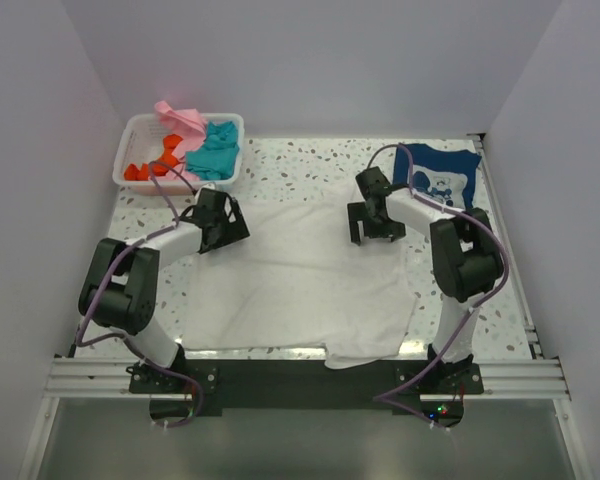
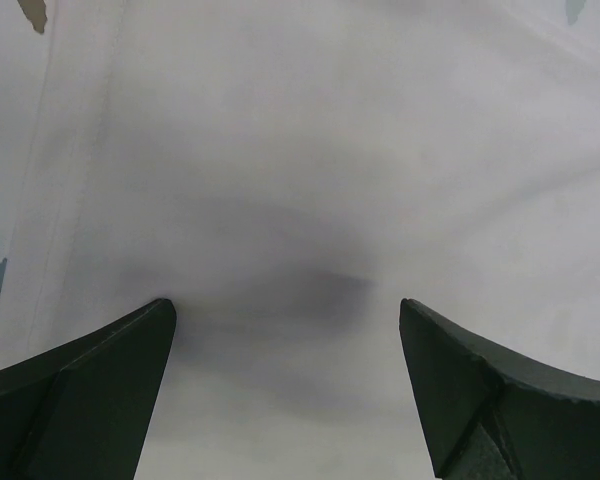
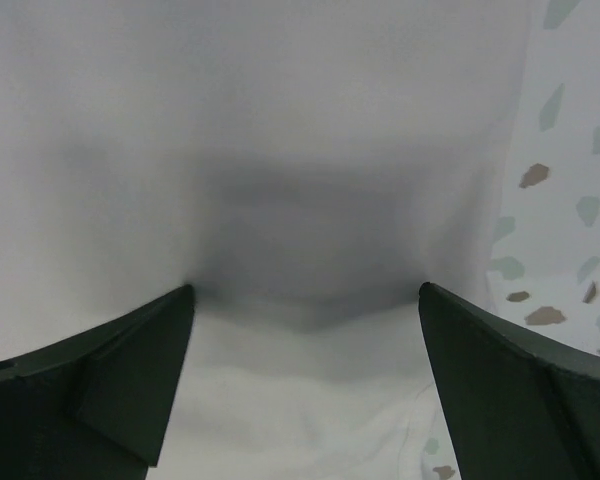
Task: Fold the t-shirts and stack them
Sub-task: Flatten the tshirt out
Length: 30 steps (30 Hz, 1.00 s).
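1. The left tool has its jaws spread wide with nothing between them. It hovers just above white cloth near the far-left part of the shirt.
2. The right tool is the same: jaws wide apart, gripping nothing, low over the cloth near its far-right edge. Speckled tabletop shows just beside that edge in the right wrist view.
3. Beneath both lies the white t-shirt, spread flat across the middle of the tabletop. Its near hem reaches the rail by the arm bases, and no fold is in it yet.
4. Out at the far right corner sits the navy t-shirt, print side up and well apart from the white one. It looks like a compact rectangle, so I judge that one folded and starting the stack.
5. At the far left, the white basket holds the pink t-shirt draped over its back rim. The teal t-shirt and the orange t-shirt are bunched inside.
6. On progress, I'd call it early: perhaps one shirt done, one laid out ready for its first fold, and three waiting. The next move probably calls for each tool to pinch a far corner or shoulder cleanly, catching only cloth.
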Tool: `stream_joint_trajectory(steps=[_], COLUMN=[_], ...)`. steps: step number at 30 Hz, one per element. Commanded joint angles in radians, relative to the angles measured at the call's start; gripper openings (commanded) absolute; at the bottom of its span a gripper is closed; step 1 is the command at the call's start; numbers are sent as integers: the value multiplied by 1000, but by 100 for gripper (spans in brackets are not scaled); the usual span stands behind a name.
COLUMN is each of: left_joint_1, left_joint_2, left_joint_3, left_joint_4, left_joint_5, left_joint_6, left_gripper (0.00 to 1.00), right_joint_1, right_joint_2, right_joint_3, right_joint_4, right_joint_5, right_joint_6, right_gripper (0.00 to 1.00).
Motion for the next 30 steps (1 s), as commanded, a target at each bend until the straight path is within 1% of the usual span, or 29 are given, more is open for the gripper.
stream_joint_trajectory(steps=[1, 10, 19, 22, 25, 29, 30], left_joint_1=[29, 41, 50, 50, 52, 50, 50], left_joint_2=[65, 122, 148, 131, 82, -34, -59], left_joint_3=[15, 59, 101, 107, 107, 105, 95], left_joint_4=[9, 17, 11, 11, 3, -31, -43], left_joint_5=[30, 43, 37, 47, 60, 61, 64], left_joint_6=[24, 29, 30, 32, 32, 32, 29], left_gripper=[100, 100, 100, 100, 100, 100, 100], right_joint_1=[-4, -34, -56, -54, -54, -45, -42], right_joint_2=[53, 192, 249, 242, 202, 99, 47], right_joint_3=[65, 166, 252, 283, 301, 289, 278], right_joint_4=[10, 10, 8, -6, -12, -13, -12], right_joint_5=[-1, -13, -24, -51, -62, -78, -82], right_joint_6=[18, 9, -25, -51, -71, -88, -85], right_gripper=[99, 99, 99, 99, 99, 99, 99])
